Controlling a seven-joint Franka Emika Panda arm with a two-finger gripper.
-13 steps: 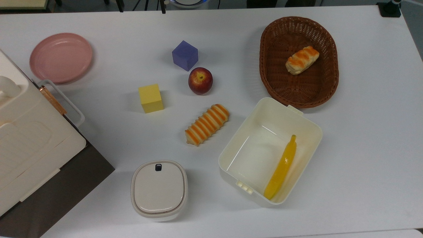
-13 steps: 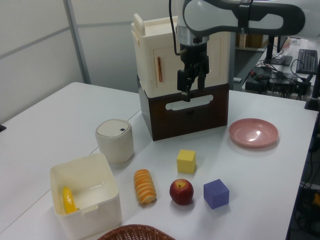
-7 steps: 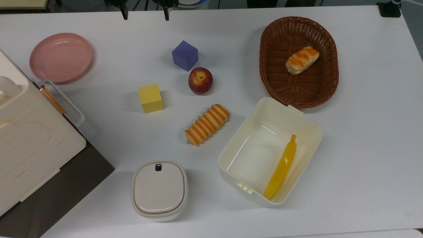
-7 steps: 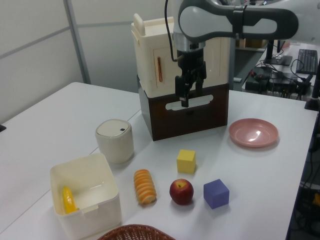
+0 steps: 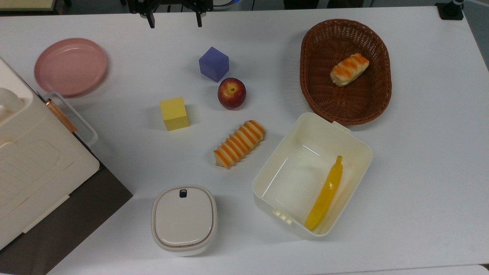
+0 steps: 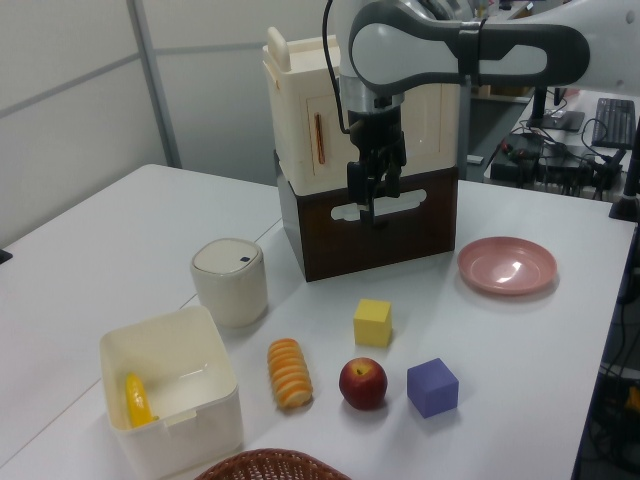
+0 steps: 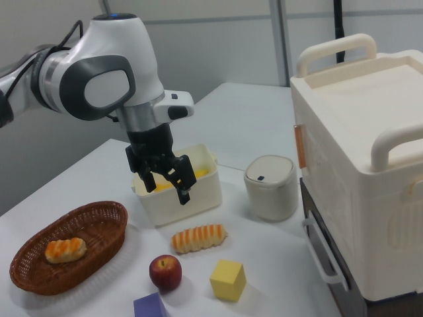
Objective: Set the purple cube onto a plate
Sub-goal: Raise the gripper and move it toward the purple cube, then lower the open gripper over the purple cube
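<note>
Since a second ago your gripper (image 5: pixel 175 19) has crept further into the top view, fingers spread, holding nothing. Purple cube (image 5: pixel 214 64) sits untouched on the table beside the apple (image 5: pixel 232 93); plate (image 5: pixel 70 66) bare, well apart. Grasp, carry, placement all remain.

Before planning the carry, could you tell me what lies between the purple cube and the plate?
In the top view, bare white table separates the purple cube from the plate; the yellow cube sits off that line, nearer the view's bottom.
</note>
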